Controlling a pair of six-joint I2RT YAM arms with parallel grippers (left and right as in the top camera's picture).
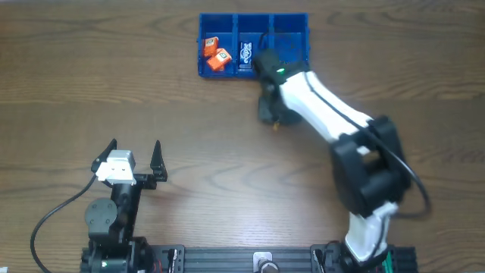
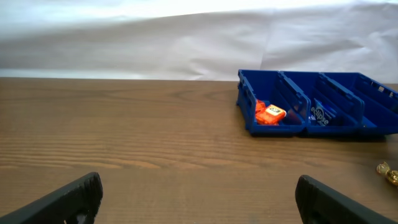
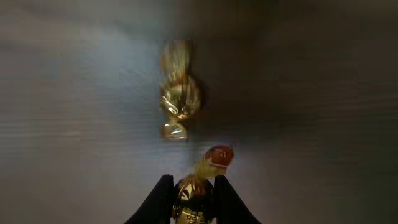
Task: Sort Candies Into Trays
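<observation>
Right gripper [image 3: 189, 186]: we see it pinching a gold candy [image 3: 191, 199], near the front of the tray [image 1: 201, 38].
Left gripper [image 1: 135, 155]: spread wide, well apart from the tray.
Orange candies [image 1: 214, 53]: in the tray's left-end compartment.

Tray [image 1: 292, 34] at far middle of the table [image 1: 114, 91], two candies [image 1: 214, 54] in its left compartment, single candy [image 1: 245, 53] in the middle one, right gripper [image 3: 189, 180] just near of the tray, clamping a held candy [image 3: 191, 198], loose candy [image 3: 177, 93] on the table just beside, left gripper [image 1: 135, 148] at near left
</observation>
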